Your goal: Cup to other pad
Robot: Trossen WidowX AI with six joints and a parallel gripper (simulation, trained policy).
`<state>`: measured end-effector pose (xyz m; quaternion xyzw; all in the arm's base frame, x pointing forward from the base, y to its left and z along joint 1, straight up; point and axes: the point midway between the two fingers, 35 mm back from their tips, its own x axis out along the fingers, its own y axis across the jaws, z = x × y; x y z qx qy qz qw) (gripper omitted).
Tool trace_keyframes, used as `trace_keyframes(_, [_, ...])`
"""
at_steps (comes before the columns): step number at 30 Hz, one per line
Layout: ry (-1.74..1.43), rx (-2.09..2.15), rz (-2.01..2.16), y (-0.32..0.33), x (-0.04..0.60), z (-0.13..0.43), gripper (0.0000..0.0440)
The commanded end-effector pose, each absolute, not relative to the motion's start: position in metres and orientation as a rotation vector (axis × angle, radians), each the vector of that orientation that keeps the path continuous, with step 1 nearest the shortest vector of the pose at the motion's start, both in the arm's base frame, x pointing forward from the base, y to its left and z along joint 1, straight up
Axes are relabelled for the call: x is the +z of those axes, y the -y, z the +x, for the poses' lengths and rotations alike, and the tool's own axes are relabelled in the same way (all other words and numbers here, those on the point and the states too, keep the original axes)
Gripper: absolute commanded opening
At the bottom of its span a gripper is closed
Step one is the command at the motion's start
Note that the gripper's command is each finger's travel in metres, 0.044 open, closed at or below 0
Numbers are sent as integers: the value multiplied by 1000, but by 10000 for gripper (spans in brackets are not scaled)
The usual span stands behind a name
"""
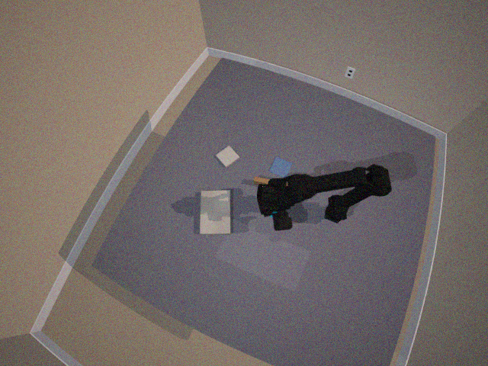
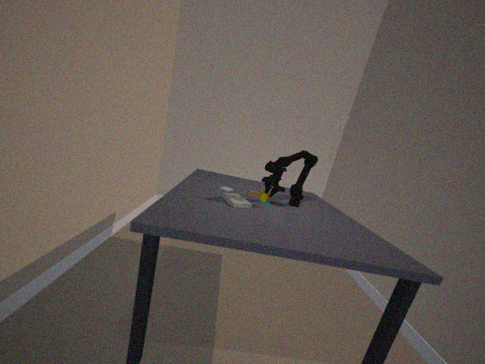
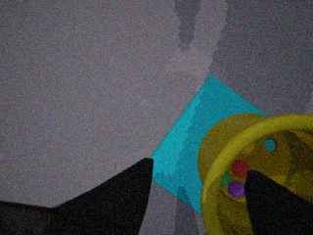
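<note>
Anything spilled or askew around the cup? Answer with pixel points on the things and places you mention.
Nothing stands out. The yellow cup (image 2: 264,196) (image 3: 209,147) looks upright on the cyan pad (image 1: 274,213) (image 2: 267,203) (image 3: 178,142); marbles (image 3: 240,168) are inside, none seen outside. The open jaws straddle its wall.

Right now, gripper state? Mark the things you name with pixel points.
Tool (image 2: 268,192) (image 3: 199,173): partly open, not clamped; one finger reaches into the yellow cup (image 2: 264,196) (image 3: 215,171), the other stands outside, clear of the wall.
</note>
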<state>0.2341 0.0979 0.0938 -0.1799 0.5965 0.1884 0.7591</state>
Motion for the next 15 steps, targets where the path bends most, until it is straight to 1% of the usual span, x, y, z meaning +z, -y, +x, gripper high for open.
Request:
trace_keyframes(1, [-1276, 415, -366, -98, 102, 232, 227])
trace_keyframes(10, [-1211, 413, -323, -98, 125, 230, 277])
trace_keyframes(13, [-1185, 410, -312, -97, 136, 230, 313])
trace_keyframes(15, [-1171, 406, -304, -96, 142, 231, 353])
